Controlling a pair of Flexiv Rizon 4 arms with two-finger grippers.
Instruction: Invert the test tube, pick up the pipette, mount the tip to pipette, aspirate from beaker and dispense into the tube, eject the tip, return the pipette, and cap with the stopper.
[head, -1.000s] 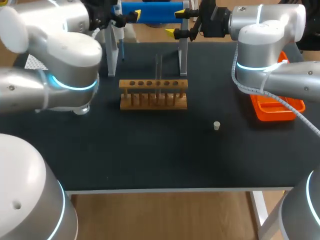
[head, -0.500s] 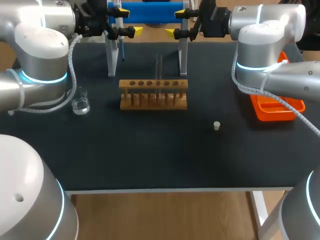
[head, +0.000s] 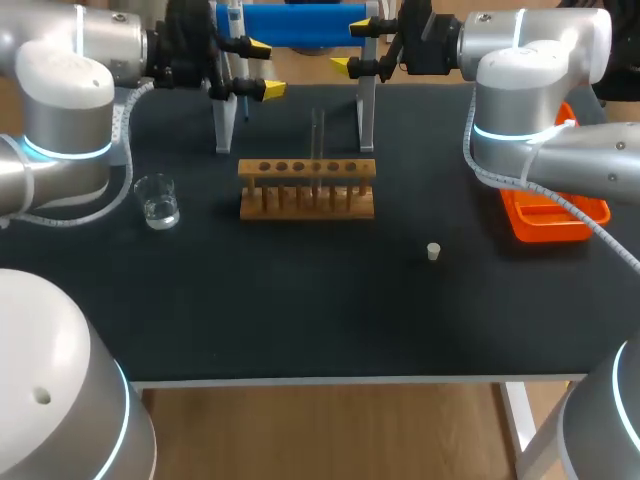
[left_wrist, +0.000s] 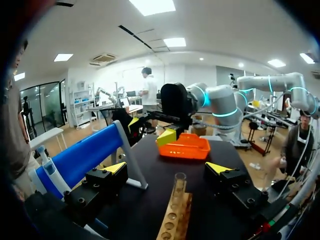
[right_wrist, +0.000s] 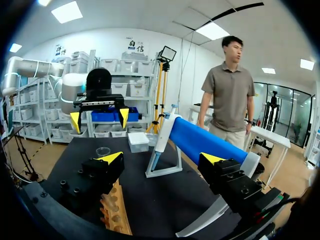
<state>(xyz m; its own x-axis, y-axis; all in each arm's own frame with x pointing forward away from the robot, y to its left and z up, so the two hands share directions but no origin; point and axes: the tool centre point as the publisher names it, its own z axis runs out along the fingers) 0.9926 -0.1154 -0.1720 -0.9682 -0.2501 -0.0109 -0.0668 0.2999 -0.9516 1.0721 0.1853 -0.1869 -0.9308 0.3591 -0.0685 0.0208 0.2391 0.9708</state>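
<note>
Our left gripper (head: 262, 68) and right gripper (head: 350, 46) hang open, empty, by the pipette (right_wrist: 161, 137) on its stand (head: 300, 22). On the black table (head: 300, 300), the test tube (head: 317, 135) stands upright in the rack (head: 306, 188), beaker (head: 158, 200) and stopper (head: 433, 251) well apart.

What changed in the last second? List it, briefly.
The left arm swung back leftward, uncovering the beaker; the left gripper, open and empty, shifted slightly toward the rack. The right arm, tube and stopper stayed put.
</note>
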